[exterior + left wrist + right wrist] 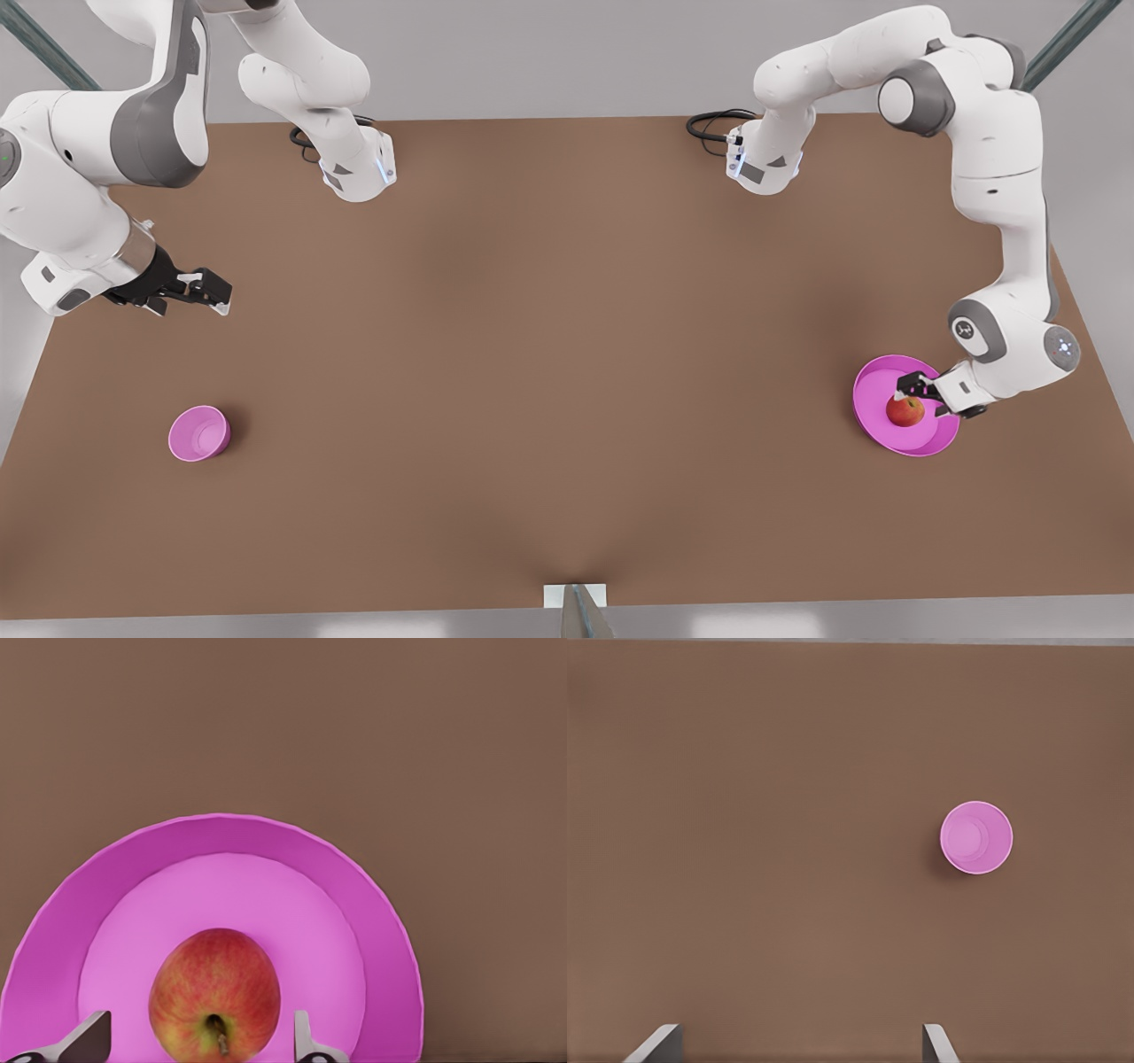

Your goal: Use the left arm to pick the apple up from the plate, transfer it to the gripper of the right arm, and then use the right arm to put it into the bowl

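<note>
1. My left gripper (921,396), the black linkage-fingered one on the white jointed arm at the front view's right, hangs low over the large shallow magenta-pink plate (939,440). Its fingers are spread apart with nothing clamped between them.
2. In my left wrist view the two grey fingertips (89,1038) stand on either side of the small round red apple (214,1005) with its yellow-orange blush, with a gap on each side, not touching it.
3. The apple sits on the plate's flat floor, stem end turned toward my wrist camera; in the front view it lies near the plate's middle (904,411), just beside the gripper.
4. The plate (381,921) rests on the brown table (549,354), in the lower right of the front view.
5. My right gripper (205,292), the narrow black one behind a shiny silver wrist collar, waits up in the air at the left edge of the front view. Its fingers (656,1043) are parted and hold nothing.
6. The small deep round magenta-pink bowl (198,433) stands on the table in the lower left of the front view, well apart from the plate. My right wrist view sees it from above (975,838), well clear of the fingertips.
</note>
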